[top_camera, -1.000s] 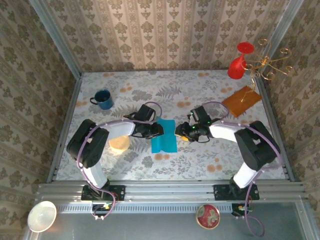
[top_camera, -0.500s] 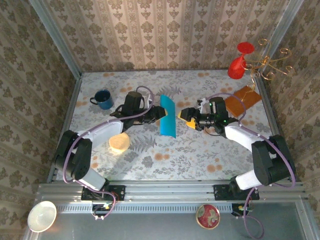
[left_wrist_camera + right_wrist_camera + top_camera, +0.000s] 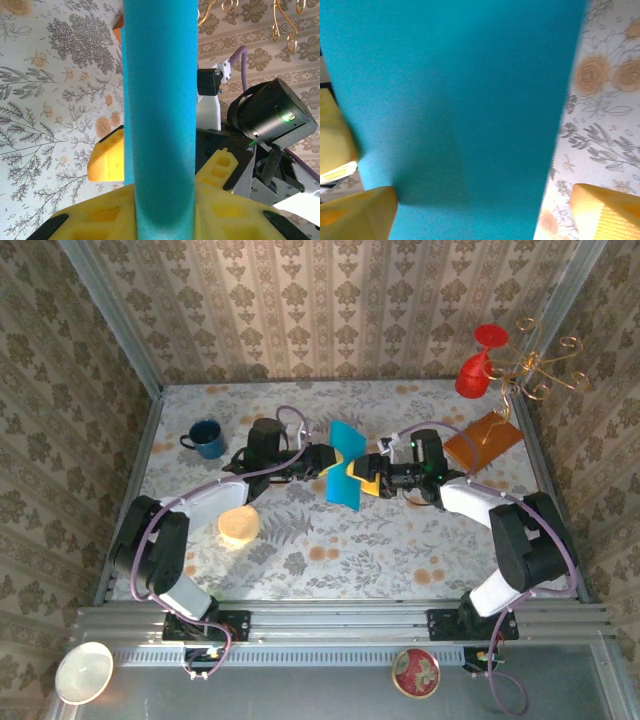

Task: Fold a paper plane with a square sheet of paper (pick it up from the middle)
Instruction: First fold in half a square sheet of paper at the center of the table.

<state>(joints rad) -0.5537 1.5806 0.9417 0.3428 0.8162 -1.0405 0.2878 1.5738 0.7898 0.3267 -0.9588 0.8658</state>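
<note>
Raised off the desk (image 3: pixel 400 540) since the earlier frame, the folded square sheet of paper (image 3: pixel 343 468) is held upright, clenched in the left claw (image 3: pixel 322 458). The right claw (image 3: pixel 366 478) straddles it, released. Step judged: mid-fold regrasp; right closure needed next.

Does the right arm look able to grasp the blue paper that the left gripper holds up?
Probably yes: the right gripper stands open right at the blue paper, held up by the left gripper, with nothing between them.
</note>
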